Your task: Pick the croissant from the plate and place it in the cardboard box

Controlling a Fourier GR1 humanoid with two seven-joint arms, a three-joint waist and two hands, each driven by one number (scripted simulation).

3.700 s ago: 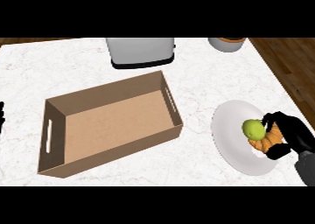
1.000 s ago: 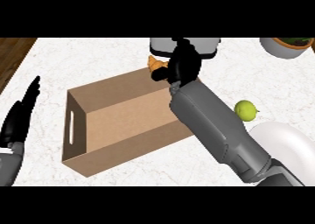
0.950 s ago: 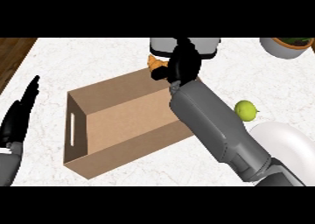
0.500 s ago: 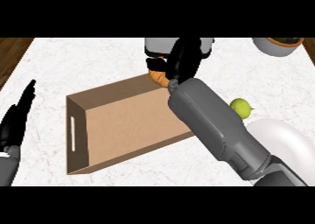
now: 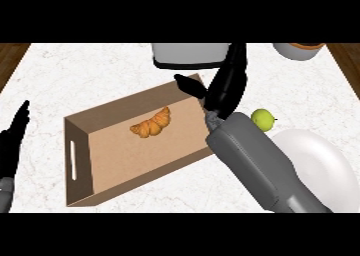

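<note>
croissant [image 5: 151, 123] is lying flat on the cardboard box [image 5: 102, 172] floor, so the drop looks done; right hand [image 5: 226, 85] hangs over the far wall, fingers straight and empty. Left hand [image 5: 11, 140] rests at the worktop [image 5: 79, 75] edge, fingers straight

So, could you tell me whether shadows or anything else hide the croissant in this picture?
In the head view, lighting is even: the croissant lies unobscured inside the cardboard box, with only soft shade along the box's inner walls. The right hand and its forearm cover the box's far corner.

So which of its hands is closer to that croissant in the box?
The right hand. It hangs open over the cardboard box's far corner, just right of the croissant. The left hand rests at the view's left edge, outside the box.
</note>
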